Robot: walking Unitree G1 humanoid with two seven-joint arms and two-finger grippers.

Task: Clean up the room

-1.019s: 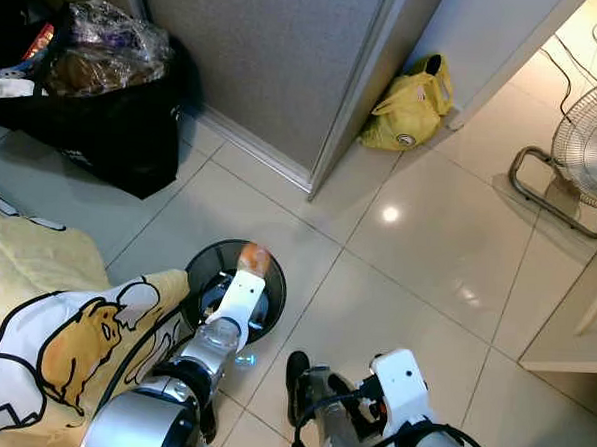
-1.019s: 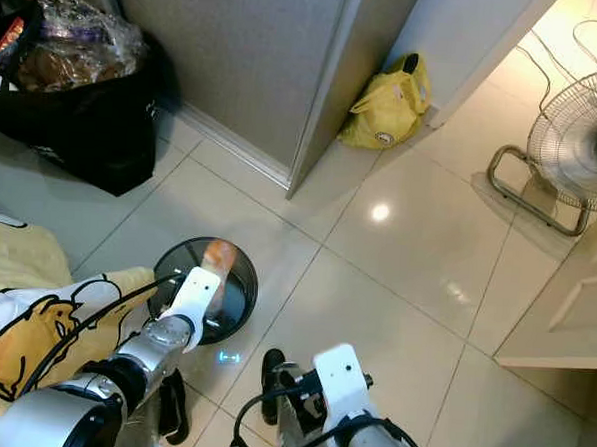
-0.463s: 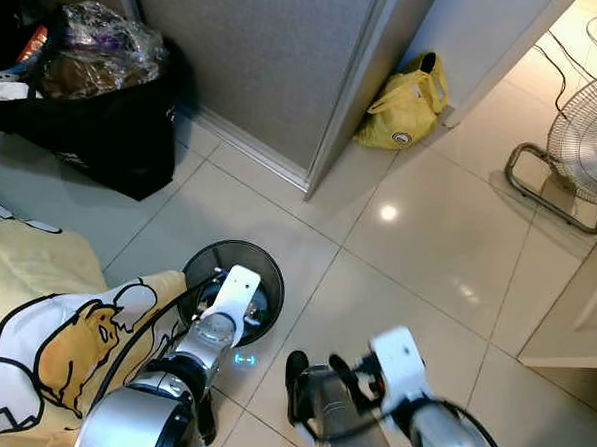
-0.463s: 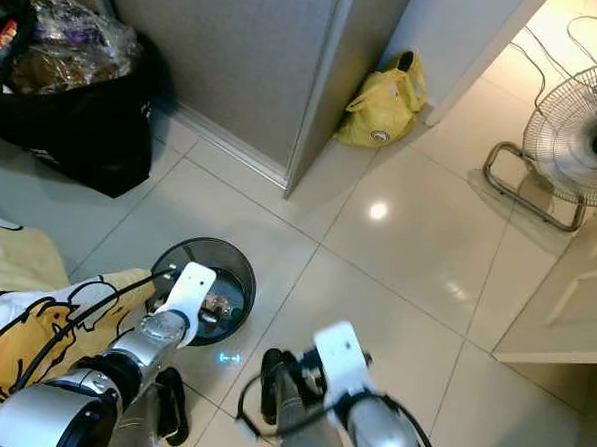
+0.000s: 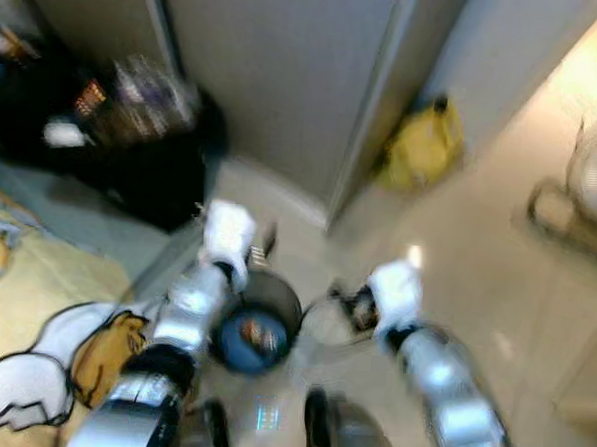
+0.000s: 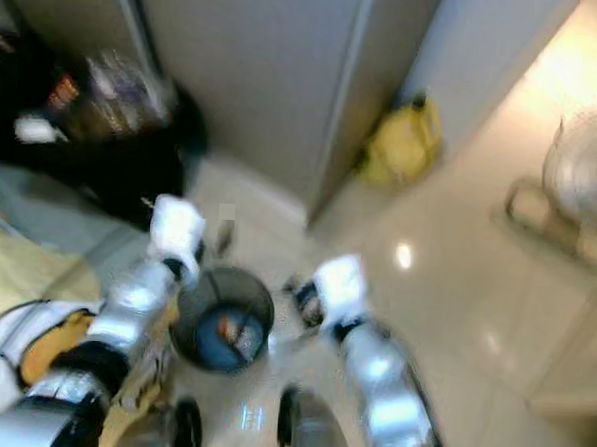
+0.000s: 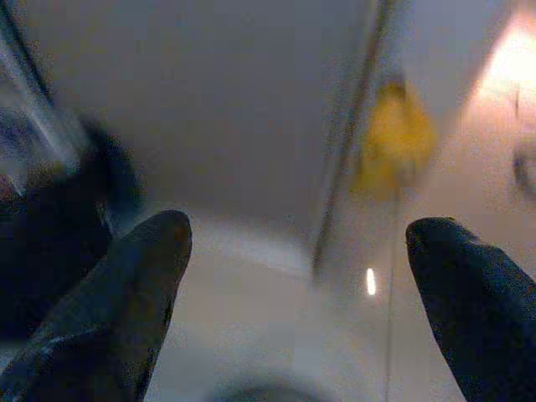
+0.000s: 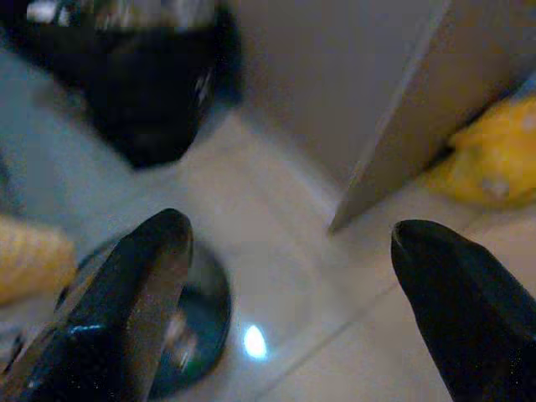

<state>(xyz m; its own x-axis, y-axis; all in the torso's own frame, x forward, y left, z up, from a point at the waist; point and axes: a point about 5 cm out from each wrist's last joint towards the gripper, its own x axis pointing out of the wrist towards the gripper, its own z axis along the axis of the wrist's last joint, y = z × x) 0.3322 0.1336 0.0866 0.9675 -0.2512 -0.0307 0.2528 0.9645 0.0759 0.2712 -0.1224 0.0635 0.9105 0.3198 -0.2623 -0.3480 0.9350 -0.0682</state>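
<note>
Room floor (image 5: 457, 252), pale and tiled, is seen blurred, with a grey cabinet (image 5: 286, 73) at 12 o'clock. A black bag (image 5: 132, 155) is set at 10 o'clock, a yellow bag (image 5: 423, 145) at 1 o'clock. A small round bin (image 5: 258, 327) is placed on the floor between both arms. The left gripper (image 7: 293, 276) and right gripper (image 8: 285, 285) are held with fingers spread wide, empty.
</note>
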